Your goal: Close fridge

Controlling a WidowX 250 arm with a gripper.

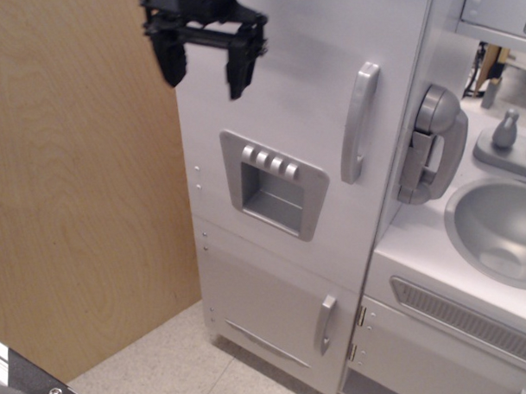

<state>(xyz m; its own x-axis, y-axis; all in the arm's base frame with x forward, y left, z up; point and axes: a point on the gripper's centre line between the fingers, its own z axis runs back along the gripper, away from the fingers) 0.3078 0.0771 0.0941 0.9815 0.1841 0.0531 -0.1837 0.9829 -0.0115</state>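
The fridge (pixel 283 103) is a tall white toy-kitchen cabinet. Its large white door lies flush with the cabinet front. The door carries a long grey vertical handle (pixel 360 123) and a grey four-button dispenser recess (pixel 273 185). My black gripper (pixel 205 72) is open and empty. It hangs in front of the door's upper left part, left of the handle and above the dispenser. I cannot tell whether its fingers touch the door.
A shorter white door with a small grey handle (pixel 326 324) sits below the fridge door. A grey toy phone handset (pixel 433 144) hangs to the right. A grey sink (pixel 499 229) lies further right. A wooden panel (pixel 73 182) stands at the left.
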